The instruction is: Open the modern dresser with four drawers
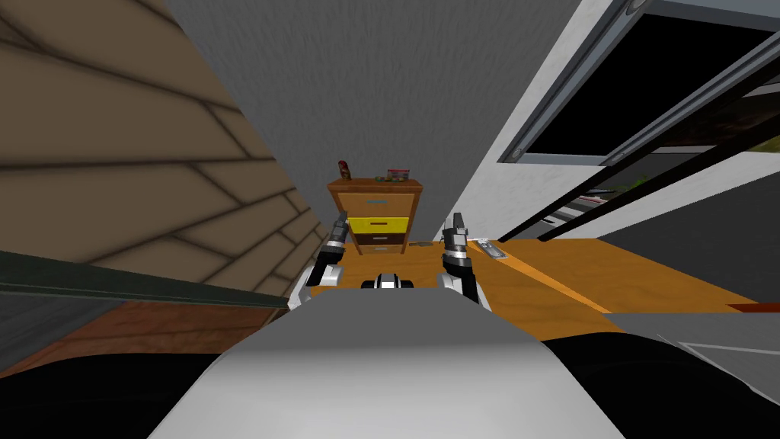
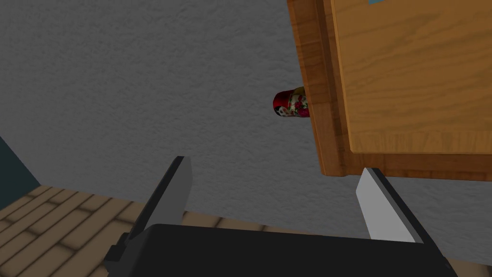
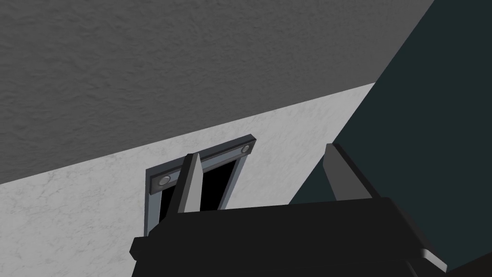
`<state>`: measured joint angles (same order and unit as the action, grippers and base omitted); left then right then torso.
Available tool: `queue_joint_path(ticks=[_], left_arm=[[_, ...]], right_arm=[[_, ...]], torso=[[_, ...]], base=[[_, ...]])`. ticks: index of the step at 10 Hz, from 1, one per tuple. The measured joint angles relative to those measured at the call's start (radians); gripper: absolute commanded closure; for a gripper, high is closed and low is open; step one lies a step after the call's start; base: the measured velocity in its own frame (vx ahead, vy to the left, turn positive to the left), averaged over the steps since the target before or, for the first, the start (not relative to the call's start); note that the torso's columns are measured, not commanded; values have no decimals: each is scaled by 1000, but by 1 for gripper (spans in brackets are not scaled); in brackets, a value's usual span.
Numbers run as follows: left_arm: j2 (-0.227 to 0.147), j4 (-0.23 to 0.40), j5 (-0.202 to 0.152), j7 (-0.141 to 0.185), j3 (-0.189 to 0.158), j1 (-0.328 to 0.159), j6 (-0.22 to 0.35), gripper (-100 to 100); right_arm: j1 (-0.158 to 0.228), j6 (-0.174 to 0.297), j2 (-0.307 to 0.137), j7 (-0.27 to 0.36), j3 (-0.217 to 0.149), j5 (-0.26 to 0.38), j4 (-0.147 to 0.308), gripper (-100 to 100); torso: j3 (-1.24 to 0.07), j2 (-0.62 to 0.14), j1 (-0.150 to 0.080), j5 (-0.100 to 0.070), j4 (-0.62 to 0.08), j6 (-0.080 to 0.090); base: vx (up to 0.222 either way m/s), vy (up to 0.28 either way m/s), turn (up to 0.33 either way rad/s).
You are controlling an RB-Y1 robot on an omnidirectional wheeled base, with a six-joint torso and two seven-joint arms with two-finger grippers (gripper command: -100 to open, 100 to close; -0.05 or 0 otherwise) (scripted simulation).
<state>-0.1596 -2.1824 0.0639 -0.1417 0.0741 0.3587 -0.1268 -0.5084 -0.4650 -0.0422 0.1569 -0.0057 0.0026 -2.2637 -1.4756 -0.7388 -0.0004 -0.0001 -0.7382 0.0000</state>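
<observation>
The dresser (image 1: 375, 217) is a wooden chest against the grey back wall, with a tan top drawer, a yellow one, a dark brown one and a tan bottom one. In the head view my left gripper (image 1: 337, 226) is raised by the dresser's left edge, level with the yellow drawer. In the left wrist view that gripper (image 2: 276, 202) stands open with nothing between its fingers, just off the dresser's top corner (image 2: 331, 120) and a tan drawer front (image 2: 413, 77). My right gripper (image 1: 457, 226) is raised to the dresser's right; its wrist view shows the gripper (image 3: 266, 180) open and holding nothing.
A red painted doll (image 1: 344, 170) (image 2: 290, 104) and a small box (image 1: 397, 174) stand on the dresser's top. A tan plank wall (image 1: 114, 152) closes the left side. A dark-framed window (image 1: 647, 91) is on the white right wall. A flat grey item (image 1: 487, 249) lies on the orange floor.
</observation>
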Motion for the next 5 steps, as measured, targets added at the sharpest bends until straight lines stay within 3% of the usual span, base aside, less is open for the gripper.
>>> queue_joint_path(ticks=[5], left_arm=[[1, 12, -2, -1, 0, -26, 91, -100]], right_arm=[[0, 0, 0, 0, 0, 0, 0, 0]], torso=[[-1, 2, 0, 0, 1, 0]], base=[[106, -14, -23]])
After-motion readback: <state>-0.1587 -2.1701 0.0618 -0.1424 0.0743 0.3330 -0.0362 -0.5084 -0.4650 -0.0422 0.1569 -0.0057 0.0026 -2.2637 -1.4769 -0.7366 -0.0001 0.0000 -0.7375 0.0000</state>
